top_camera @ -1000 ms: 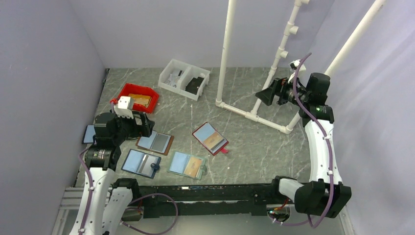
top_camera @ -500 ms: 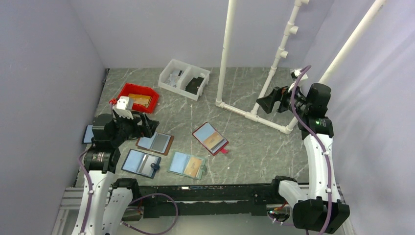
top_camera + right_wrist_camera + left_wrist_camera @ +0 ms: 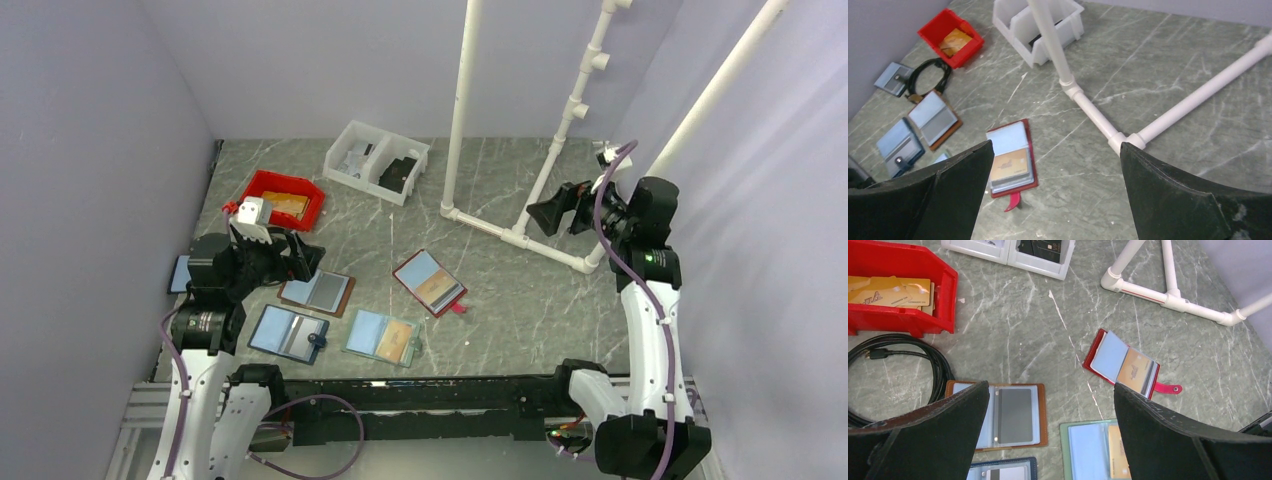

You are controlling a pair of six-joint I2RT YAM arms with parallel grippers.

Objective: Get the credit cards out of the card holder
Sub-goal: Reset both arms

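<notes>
The red card holder [image 3: 430,282] lies open on the table's middle, its pink-red tab pointing to the near right. A tan-orange credit card [image 3: 1135,371] shows in its right half beside a pale blue-grey page; the same card [image 3: 1008,164] and holder [image 3: 1010,157] appear in the right wrist view. My left gripper [image 3: 303,257] hovers open to the holder's left, above the brown holder, nothing between its fingers [image 3: 1050,390]. My right gripper [image 3: 541,212] hangs open high at the far right, over the pipe frame and well clear of the holder [image 3: 1056,146].
A brown holder [image 3: 317,291], a dark blue holder [image 3: 288,333] and a teal holder [image 3: 382,337] lie near the front left. A red bin [image 3: 285,197] of cards, a white divided tray [image 3: 376,161] and a white pipe frame [image 3: 510,235] stand behind. A black cable [image 3: 898,347] coils at left.
The right arm has shifted slightly toward the near side, its gripper a little lower in the top view. The left gripper turned slightly right. Both stay open; the holder has not moved.
</notes>
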